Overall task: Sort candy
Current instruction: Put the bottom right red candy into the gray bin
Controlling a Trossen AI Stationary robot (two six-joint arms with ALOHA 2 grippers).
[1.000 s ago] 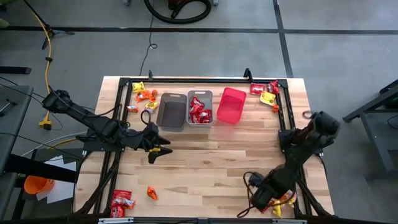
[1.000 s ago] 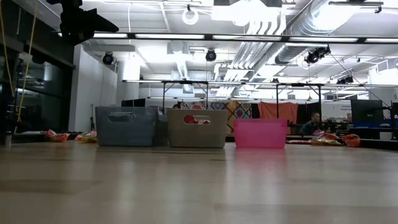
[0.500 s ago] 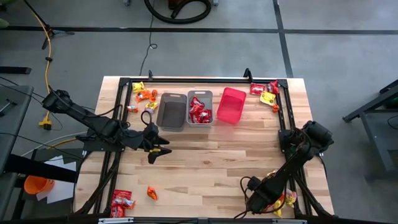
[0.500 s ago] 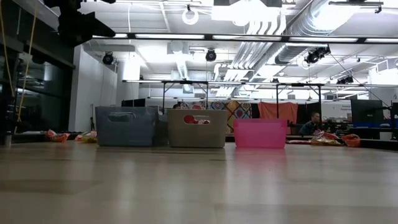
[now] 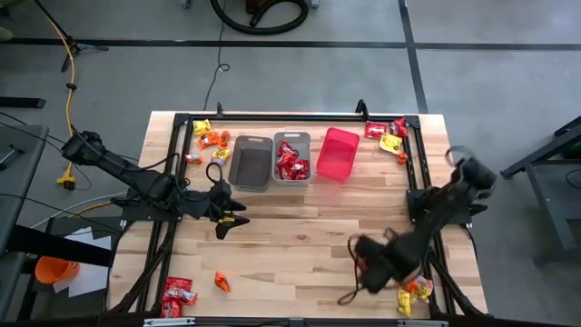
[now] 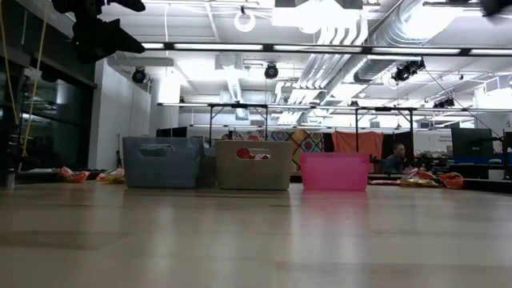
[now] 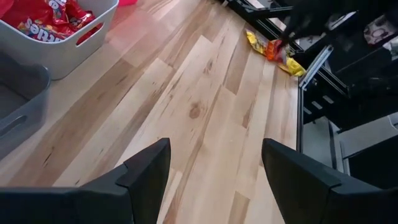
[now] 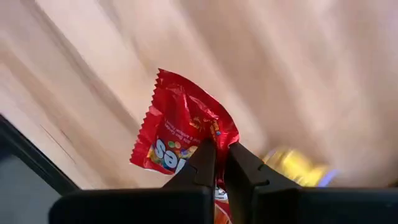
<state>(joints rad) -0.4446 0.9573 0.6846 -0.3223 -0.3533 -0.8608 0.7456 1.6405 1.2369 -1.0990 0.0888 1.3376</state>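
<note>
My right gripper (image 5: 363, 263) hovers over the table's near right part, shut on a red candy packet (image 8: 180, 137). More candy lies in heaps at the near right (image 5: 413, 292), far right (image 5: 390, 136), far left (image 5: 209, 141) and near left (image 5: 177, 292). A single orange piece (image 5: 221, 282) lies beside the near left heap. The brown bin (image 5: 251, 162), the grey bin (image 5: 292, 156) with red candy in it, and the pink bin (image 5: 337, 153) stand in a row at the far middle. My left gripper (image 7: 214, 168) waits open at the left middle, above bare wood. My right gripper pinches the red packet by one edge (image 8: 208, 140) between its two fingertips. The rest of the packet sticks out past the fingertips. It is lifted clear of the table, with the wood showing behind it.
A black frame rail (image 5: 418, 173) runs along the table's right side, close to the far right candy. Bare wood (image 5: 309, 227) lies between the two arms and in front of the bins. In the low view a person (image 6: 394, 158) shows in the room beyond.
My right gripper has shut on a red packet at the near right heap. It has then risen and swung toward the table's left and far side, taking the packet off the wood. My left arm has kept still.
</note>
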